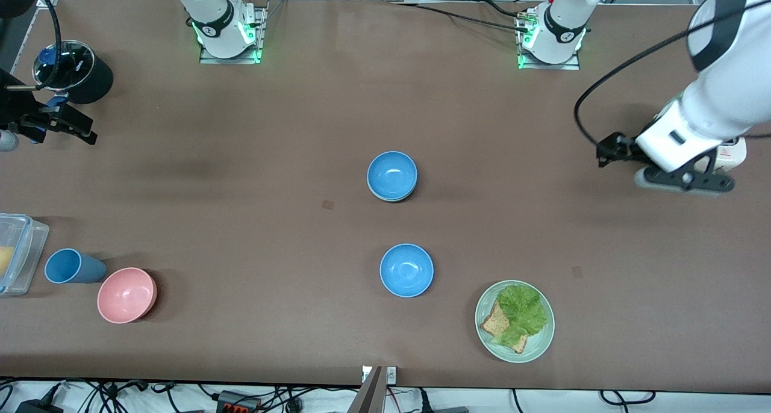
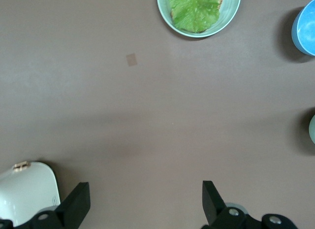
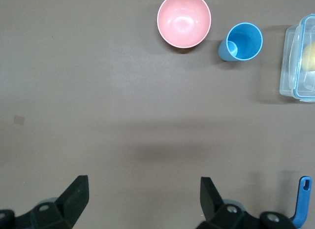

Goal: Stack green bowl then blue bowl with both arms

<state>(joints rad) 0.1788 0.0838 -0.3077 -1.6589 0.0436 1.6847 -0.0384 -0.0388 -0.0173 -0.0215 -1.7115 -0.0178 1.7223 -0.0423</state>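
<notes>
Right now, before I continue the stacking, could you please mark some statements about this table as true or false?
1. One blue bowl sits in the green bowl. True.
2. The left gripper holds a bowl. False: it is open and empty, over bare table toward the left arm's end.
3. The pink bowl stands beside the blue cup. True.
4. The plate carries only toast. False: lettuce lies on the toast.
5. The right gripper is shut. False: it is open and empty.
</notes>
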